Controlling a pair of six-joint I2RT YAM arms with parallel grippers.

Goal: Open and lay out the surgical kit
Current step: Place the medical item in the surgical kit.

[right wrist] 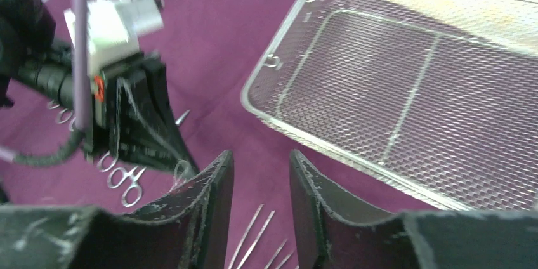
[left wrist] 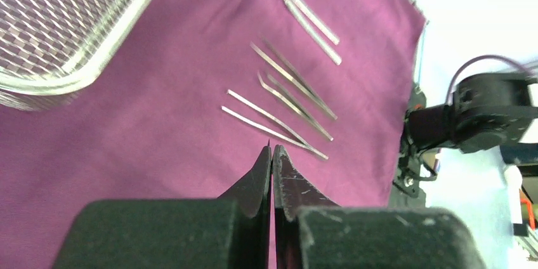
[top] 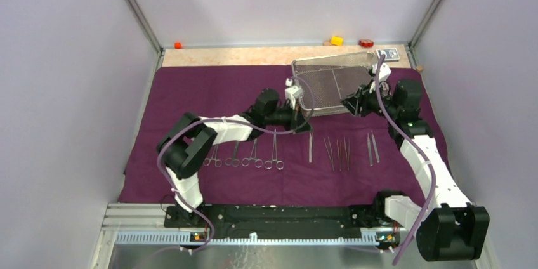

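Observation:
The dark purple cloth [top: 190,98] lies spread out flat. At its back right lies the wire-mesh tray [top: 330,82] [left wrist: 57,21] [right wrist: 412,91], with nothing in it. Several ring-handled clamps [top: 244,158] [right wrist: 120,177] lie in a row front left. Several tweezers [top: 339,151] [left wrist: 285,85] [right wrist: 254,237] lie in a row to their right. My left gripper [top: 306,127] [left wrist: 273,148] [right wrist: 187,164] is shut, low over the cloth between the two rows, just in front of the tray. My right gripper [top: 349,103] [right wrist: 261,155] is open with only cloth and the ends of some tweezers showing between its fingers, beside the tray's front right corner.
A bare wooden strip [top: 241,55] runs behind the cloth. On or behind it sit an orange block [top: 178,45], a yellow block [top: 337,40], a red block [top: 366,43] and a blue-white packet [top: 388,54]. Pale walls close in both sides.

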